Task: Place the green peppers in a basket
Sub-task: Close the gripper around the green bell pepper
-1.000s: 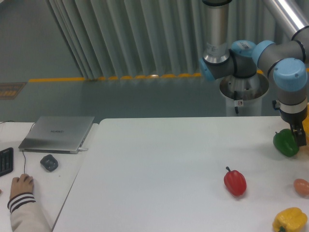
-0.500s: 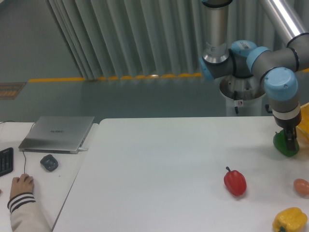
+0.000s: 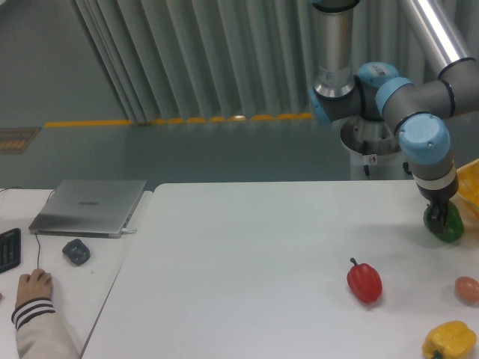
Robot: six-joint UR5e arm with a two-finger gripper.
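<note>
The green pepper [image 3: 449, 228] sits on the white table [image 3: 262, 254] near its right edge. My gripper [image 3: 440, 217] points down right at the pepper, with its dark fingers in front of the pepper's left half. The fingers are too small and dark to show whether they are closed on it. A corner of the yellow-orange basket [image 3: 468, 185] shows at the right edge of the view, just behind and to the right of the pepper.
A red pepper [image 3: 364, 282] lies on the table in front and to the left of the green one. A yellow pepper [image 3: 449, 342] and an orange-pink item [image 3: 468, 289] lie at the front right. A laptop [image 3: 88, 206], a mouse [image 3: 75, 251] and a person's hand [image 3: 33, 286] are at the left.
My wrist and gripper have moved left, from the green pepper's right side to over its left half. The pepper has stayed almost in place.
</note>
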